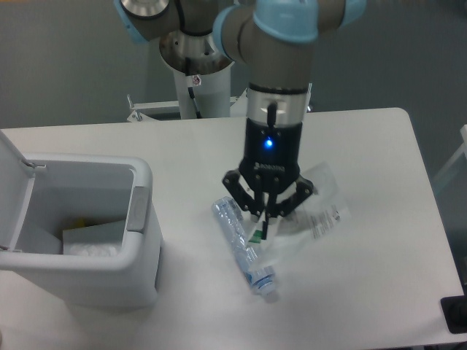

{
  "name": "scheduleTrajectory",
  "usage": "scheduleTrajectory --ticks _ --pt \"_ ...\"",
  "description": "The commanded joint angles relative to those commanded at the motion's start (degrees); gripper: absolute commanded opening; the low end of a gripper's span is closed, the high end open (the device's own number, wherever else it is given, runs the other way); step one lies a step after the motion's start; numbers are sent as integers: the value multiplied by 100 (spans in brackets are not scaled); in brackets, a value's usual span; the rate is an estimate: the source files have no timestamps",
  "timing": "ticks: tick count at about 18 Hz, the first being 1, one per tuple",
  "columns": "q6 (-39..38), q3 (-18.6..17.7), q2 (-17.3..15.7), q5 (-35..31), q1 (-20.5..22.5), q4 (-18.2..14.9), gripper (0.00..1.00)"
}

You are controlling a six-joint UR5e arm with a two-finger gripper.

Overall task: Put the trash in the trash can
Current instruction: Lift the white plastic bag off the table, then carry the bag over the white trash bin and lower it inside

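The crushed clear bluish bottle (237, 240) lies on the white table, its pale cap toward the front edge. The flat clear packet (321, 208) with printed labels hangs from my gripper, well above the table. My gripper (265, 221) points down at a slant at the packet's left part. Its fingers are drawn together and appear to pinch the packet's film. The white trash can (142, 219) stands at the left with its lid (13, 182) swung open.
The trash can holds white paper and something yellow (87, 237). The arm's base column (197, 87) stands at the table's back edge. A dark object (456, 313) sits at the front right corner.
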State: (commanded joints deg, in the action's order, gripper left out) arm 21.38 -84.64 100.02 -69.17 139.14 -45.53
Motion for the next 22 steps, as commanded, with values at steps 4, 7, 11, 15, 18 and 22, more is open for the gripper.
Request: scheduleTrajectory --ticks 4,7,11,15,18,22 --pt "-319 89 -62 0 -570 0 0" --pt "-616 10 -176 9 -984 0 0" --pt "-1136 -43 -202 -9 -1406 0 0" --pt "-1285 -157 -194 -9 -1820 0 0" --pt "-1540 -166 -176 9 -1899 0 0" --pt "-1585 -298 -106 0 -1952 0 0"
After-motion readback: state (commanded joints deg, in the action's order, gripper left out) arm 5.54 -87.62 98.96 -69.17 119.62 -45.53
